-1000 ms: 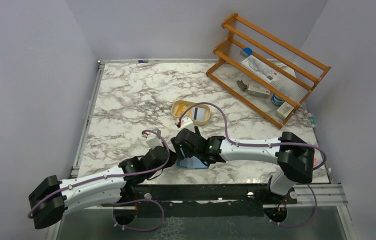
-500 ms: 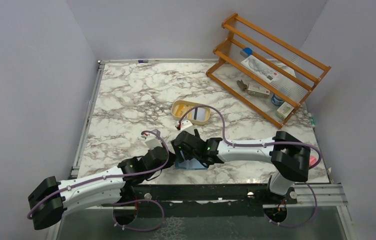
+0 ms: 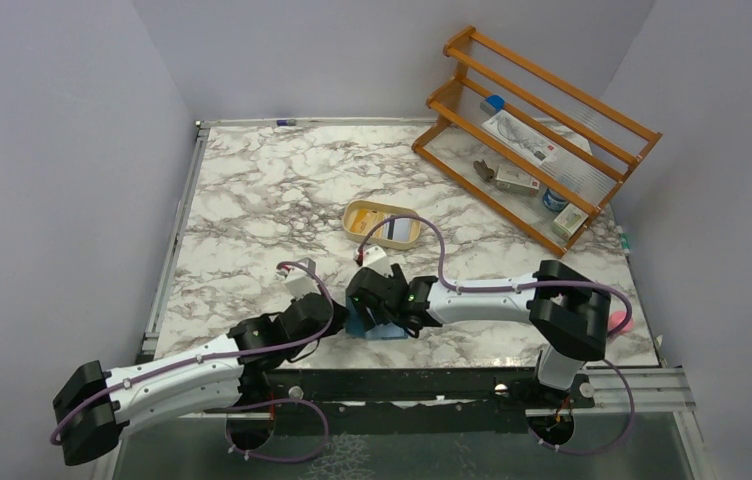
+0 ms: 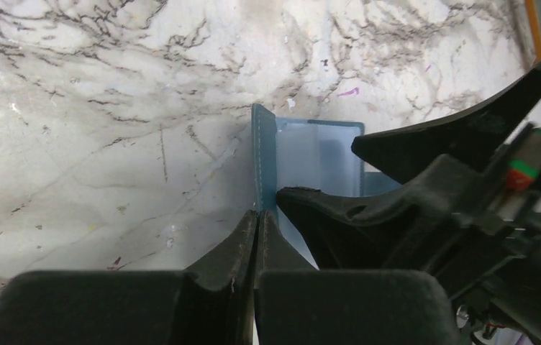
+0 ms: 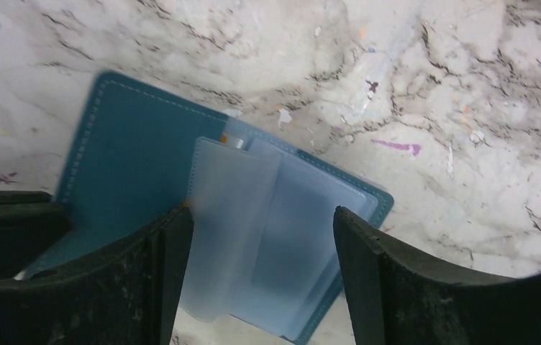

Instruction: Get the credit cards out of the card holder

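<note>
Two robot arms meet low over a marble-patterned table (image 3: 252, 190), both at the card holder (image 5: 131, 158). It is a small teal wallet lying open near the table's near edge.

The left gripper (image 4: 257, 215) has its jaws pinched together on the bottom edge of the wallet's teal cover. That cover stands upright straight ahead of the fingertips, thin edge on. The right arm's black fingers sit just beside it, to its right.

The right gripper (image 5: 260, 215) points down with its jaws spread wide. The wallet's pale, frosted plastic sleeves (image 5: 303, 208) lie between and below the two fingers. One sleeve flap curls up against the inner side of the left-hand finger; whether it touches cannot be told. The teal cover spreads out beyond that same finger. Any cards inside the sleeves are too blurred to make out.

Farther out from both grippers, well apart from the wallet, sits a tan oval dish (image 3: 349, 215). A pale grey rectangle that looks like a credit card (image 3: 402, 232) lies in it. A wooden rack (image 3: 527, 130) holding small items stands at the far right corner.
</note>
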`<act>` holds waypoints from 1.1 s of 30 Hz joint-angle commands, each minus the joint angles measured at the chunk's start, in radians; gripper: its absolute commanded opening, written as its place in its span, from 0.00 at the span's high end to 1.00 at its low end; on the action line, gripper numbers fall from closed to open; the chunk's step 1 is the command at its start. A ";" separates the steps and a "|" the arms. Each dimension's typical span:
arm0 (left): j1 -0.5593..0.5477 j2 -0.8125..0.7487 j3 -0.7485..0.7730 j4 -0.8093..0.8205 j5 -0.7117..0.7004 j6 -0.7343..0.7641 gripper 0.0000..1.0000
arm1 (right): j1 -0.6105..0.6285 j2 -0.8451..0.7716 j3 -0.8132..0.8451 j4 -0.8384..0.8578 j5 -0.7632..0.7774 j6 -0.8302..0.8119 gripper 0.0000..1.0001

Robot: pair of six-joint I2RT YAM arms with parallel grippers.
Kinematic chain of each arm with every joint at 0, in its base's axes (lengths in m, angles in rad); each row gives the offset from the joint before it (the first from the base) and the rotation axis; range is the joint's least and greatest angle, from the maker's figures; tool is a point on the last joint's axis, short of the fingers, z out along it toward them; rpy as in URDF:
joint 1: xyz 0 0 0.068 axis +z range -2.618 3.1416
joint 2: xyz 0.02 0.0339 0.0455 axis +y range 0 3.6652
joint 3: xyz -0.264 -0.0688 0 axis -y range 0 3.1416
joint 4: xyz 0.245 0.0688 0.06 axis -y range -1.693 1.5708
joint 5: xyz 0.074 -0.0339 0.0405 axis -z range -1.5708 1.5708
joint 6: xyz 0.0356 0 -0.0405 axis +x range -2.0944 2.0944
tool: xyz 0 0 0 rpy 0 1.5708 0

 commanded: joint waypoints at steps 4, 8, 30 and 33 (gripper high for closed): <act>0.001 -0.028 0.072 -0.051 -0.072 -0.014 1.00 | 0.008 -0.037 -0.042 -0.175 0.099 0.037 0.23; 0.001 -0.024 0.086 -0.068 -0.080 -0.006 1.00 | 0.008 -0.102 -0.062 -0.248 0.144 0.050 0.23; 0.001 0.014 0.156 -0.111 -0.087 0.019 1.00 | 0.010 -0.320 -0.107 -0.144 0.089 0.009 0.23; 0.001 0.040 0.177 -0.120 -0.091 0.018 1.00 | 0.017 -0.344 -0.124 -0.021 0.029 -0.048 0.23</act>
